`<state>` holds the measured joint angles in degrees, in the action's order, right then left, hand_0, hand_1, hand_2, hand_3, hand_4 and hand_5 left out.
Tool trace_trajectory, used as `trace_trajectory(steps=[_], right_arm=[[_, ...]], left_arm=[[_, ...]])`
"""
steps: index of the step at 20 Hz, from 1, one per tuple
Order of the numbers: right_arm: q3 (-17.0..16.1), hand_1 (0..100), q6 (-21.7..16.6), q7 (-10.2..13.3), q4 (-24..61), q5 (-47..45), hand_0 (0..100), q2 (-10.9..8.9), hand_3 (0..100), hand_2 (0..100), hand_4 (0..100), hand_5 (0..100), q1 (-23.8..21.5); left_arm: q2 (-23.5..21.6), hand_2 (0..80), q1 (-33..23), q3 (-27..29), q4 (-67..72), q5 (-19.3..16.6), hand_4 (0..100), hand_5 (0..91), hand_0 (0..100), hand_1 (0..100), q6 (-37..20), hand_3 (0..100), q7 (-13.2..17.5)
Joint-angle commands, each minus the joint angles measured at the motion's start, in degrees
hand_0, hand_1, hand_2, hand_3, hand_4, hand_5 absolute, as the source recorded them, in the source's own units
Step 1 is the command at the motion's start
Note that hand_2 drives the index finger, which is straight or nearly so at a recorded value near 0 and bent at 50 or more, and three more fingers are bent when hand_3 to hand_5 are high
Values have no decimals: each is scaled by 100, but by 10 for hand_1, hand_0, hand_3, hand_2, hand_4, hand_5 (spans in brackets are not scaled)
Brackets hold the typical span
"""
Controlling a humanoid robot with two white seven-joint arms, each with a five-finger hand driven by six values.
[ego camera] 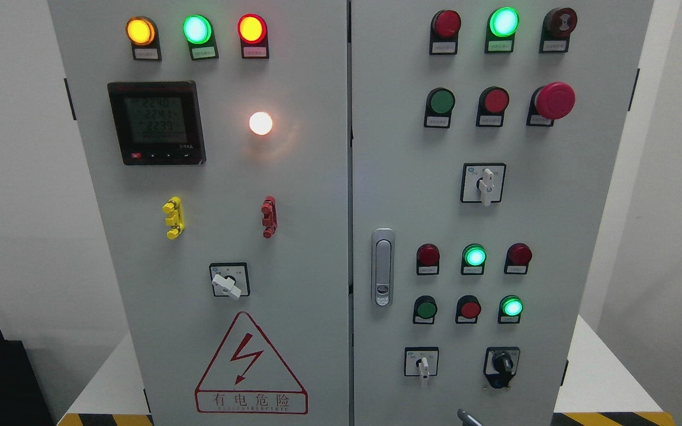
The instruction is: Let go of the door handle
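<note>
Grey tip (464,416) well below door handle (382,267)

Left cabinet door (199,236), lower part: red triangle warning sign (250,364) w/ lightning bolt, reads "有电危险". Upper left: digital meter (156,122), digits approx "2240 / 2241 / 2239". Small button labels too tiny to read.

- I can't read the digits on the meter display (156,121); they're blurred.
- The small labels (443,48) under the lamps are too tiny to read.
- A grey tip (467,417) at the bottom edge is cut off; I can't identify it.
</note>
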<state>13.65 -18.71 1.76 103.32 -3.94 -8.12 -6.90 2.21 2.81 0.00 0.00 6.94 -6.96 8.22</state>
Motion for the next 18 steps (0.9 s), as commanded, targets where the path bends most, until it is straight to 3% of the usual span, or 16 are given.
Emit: trace_trajectory(steps=[1,18], right_arm=[[-11,146,-10,26,22,7,352,21,39,0,0,0,-4],[-3,145,7,9,-39,7,356,21,40,0,0,0,39]], left_arm=[[-2,0,0,62,97,0,0,0,120,389,2,0,-5],[-2,0,0,62,97,0,0,0,120,389,2,0,-5]])
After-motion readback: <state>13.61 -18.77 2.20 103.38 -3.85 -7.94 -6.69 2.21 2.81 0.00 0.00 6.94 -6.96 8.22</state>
